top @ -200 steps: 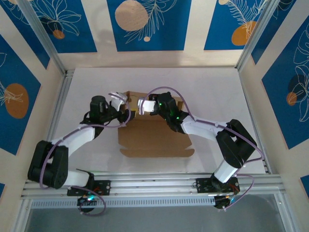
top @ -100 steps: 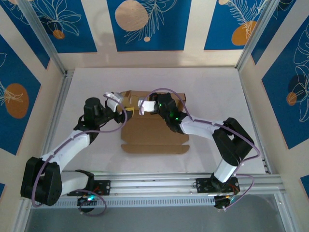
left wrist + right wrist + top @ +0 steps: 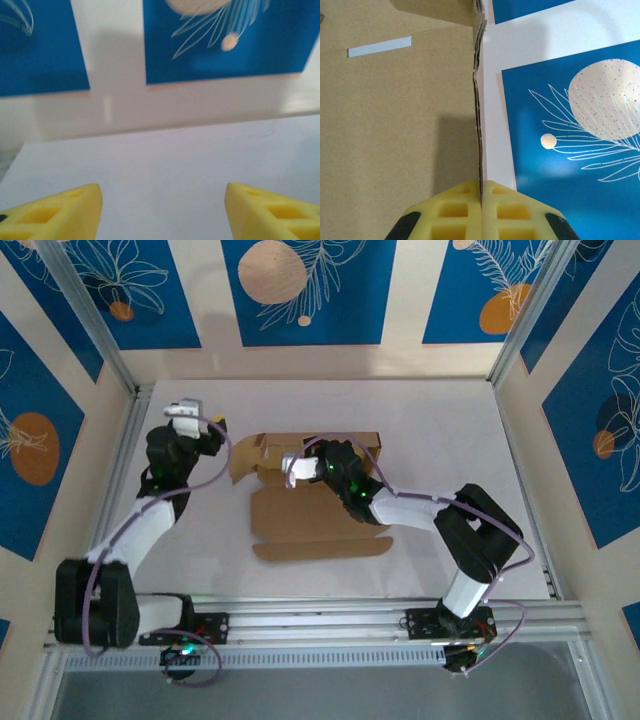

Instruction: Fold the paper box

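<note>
The paper box (image 3: 318, 510) is a brown cardboard piece lying in the middle of the white table, its back wall and side flaps raised, its front flap flat toward me. My right gripper (image 3: 292, 470) is shut on the upright back wall of the box (image 3: 395, 125), the cardboard edge pinched between its yellow fingers (image 3: 455, 210). My left gripper (image 3: 192, 412) is raised at the far left, clear of the box, open. In the left wrist view its yellow fingertips (image 3: 55, 215) stand wide apart over bare white table with nothing between them.
The white table (image 3: 440, 430) is fenced by blue-and-cream patterned walls (image 3: 300, 290) and metal posts (image 3: 100, 340). A small slot in the cardboard shows the white table through it. An aluminium rail (image 3: 320, 620) runs along the near edge.
My left gripper has moved off from the box's left flap, still open, and swung up and away to the far left. The right gripper stays shut on the back wall, shifted slightly down-left.
</note>
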You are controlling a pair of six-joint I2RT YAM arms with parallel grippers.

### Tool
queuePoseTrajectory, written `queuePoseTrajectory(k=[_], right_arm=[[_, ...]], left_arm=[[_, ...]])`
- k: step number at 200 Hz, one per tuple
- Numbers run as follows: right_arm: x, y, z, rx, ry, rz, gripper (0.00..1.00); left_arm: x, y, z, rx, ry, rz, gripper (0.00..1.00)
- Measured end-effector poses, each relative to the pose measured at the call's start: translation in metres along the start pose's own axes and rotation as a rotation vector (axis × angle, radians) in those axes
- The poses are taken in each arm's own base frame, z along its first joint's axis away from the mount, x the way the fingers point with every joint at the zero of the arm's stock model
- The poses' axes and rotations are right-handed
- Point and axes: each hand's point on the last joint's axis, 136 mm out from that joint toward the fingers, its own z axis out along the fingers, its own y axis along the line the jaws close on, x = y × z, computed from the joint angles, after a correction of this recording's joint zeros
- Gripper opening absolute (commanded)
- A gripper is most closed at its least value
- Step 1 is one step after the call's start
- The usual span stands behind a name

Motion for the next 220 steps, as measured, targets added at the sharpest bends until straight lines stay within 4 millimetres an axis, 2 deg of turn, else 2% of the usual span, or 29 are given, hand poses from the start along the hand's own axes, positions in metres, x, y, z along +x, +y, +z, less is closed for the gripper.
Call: queuePoseTrajectory(k=[17,34,57,98,149,220], right_arm=[[-0.001,0.006,0.003,-0.008,-0.001,-0.013,0.0],[0.0,0.013,0.006,-0.018,0.001,-0.023,0.0],[0.001,0.018,0.008,-0.026,0.004,-0.03,0.0],[0.002,0.021,0.011,-0.02,0.005,-0.04,0.0],[-0.003,0.029,0.021,0.057,-0.006,-0.115,0.0],[-0.013,0.034,0.024,0.172,-0.024,-0.16,0.0]], left_arm=[[0.033,0.007,0.017,-0.023,0.116,-0.009,0.63],[0.066,0.008,0.024,-0.021,0.227,-0.021,0.61],[0.093,0.001,0.024,0.021,0.32,-0.05,0.56],[0.1,-0.023,0.018,0.129,0.361,-0.105,0.54],[0.113,-0.051,-0.002,0.19,0.4,-0.095,0.54],[0.116,-0.062,-0.027,0.164,0.391,-0.059,0.56]])
